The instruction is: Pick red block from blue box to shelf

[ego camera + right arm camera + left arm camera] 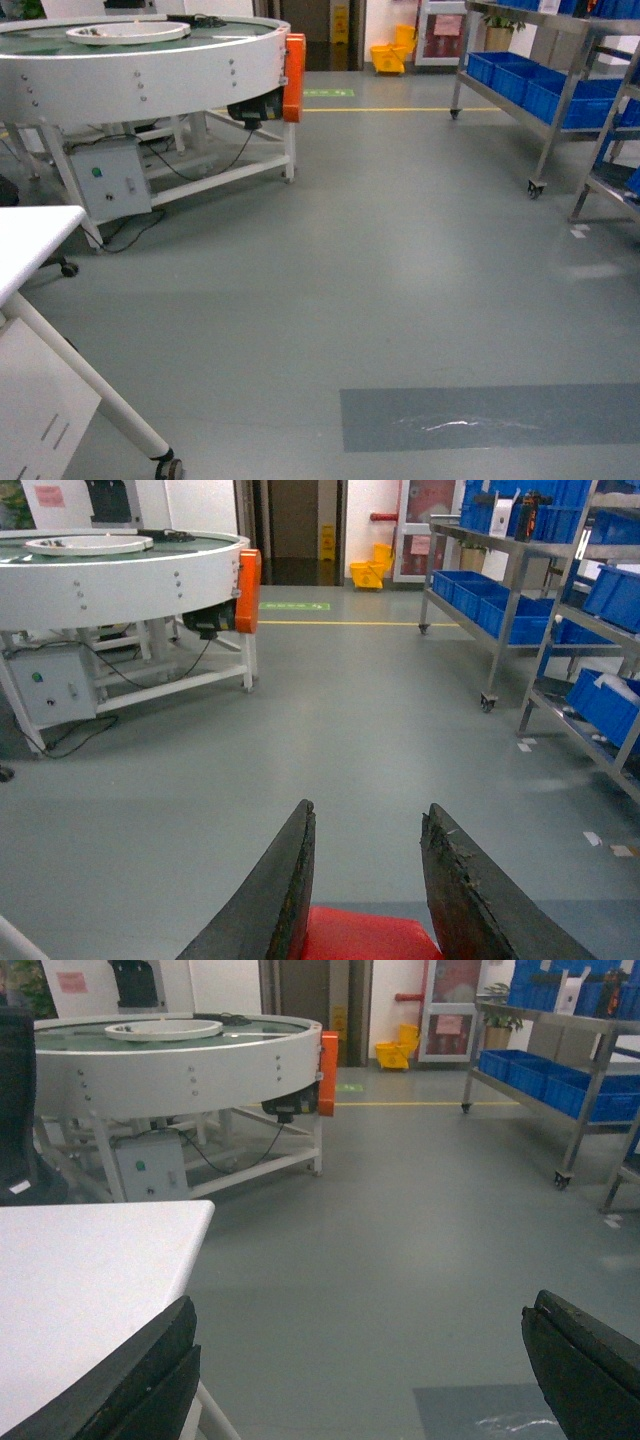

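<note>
The red block [365,935] sits deep between the two dark fingers of my right gripper [370,808], which is shut on it above the grey floor. My left gripper [362,1305] hangs open beside a white table, its fingers far apart with nothing between them. Neither gripper shows in the head view. The shelf [562,122], a steel rack on castor wheels, stands at the far right; the wrist views also catch the shelf [506,620] and the shelf [582,1110]. The blue box is out of view.
A round white conveyor table [140,60] with an orange box on its side stands at the back left. A white table [30,240] is at the near left. Blue crates [540,85] fill the rack. A yellow mop bucket [392,55] stands by the far door.
</note>
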Tool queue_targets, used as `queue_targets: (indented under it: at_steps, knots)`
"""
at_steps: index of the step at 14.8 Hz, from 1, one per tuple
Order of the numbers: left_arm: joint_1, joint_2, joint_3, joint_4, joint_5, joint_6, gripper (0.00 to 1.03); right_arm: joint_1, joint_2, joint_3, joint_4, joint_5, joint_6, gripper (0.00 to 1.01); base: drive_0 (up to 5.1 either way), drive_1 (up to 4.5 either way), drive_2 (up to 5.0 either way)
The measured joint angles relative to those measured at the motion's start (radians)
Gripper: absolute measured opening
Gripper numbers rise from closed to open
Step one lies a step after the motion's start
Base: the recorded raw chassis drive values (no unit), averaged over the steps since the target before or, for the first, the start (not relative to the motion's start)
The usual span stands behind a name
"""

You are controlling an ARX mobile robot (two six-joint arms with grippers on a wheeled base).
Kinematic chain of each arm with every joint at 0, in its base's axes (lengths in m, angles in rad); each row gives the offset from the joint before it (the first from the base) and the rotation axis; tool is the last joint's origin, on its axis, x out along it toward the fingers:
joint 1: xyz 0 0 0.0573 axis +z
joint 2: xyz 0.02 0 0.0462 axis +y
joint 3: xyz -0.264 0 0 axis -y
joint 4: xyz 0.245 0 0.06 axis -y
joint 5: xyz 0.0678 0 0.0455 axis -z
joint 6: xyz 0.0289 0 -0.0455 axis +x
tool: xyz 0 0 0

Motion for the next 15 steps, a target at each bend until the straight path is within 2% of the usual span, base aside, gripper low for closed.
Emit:
queue_targets:
  at_steps: [5, 10, 15]
  knots:
    - [0.000, 0.000, 0.000, -0.003, 0.000, 0.000, 0.98, 0.000, 0.000, 0.000, -0.003, 0.000, 0.000, 0.27, -0.1, 3.90, -4.1]
    - [0.000, 0.000, 0.000, -0.004, -0.003, 0.000, 0.98, 0.000, 0.000, 0.000, 0.000, -0.001, 0.000, 0.27, 2.8, 1.98, -5.1]
    - [0.001, 0.000, 0.000, 0.000, 0.000, 0.000, 0.98, 0.000, 0.000, 0.000, -0.002, 0.001, 0.000, 0.27, 0.2, 4.28, -3.9]
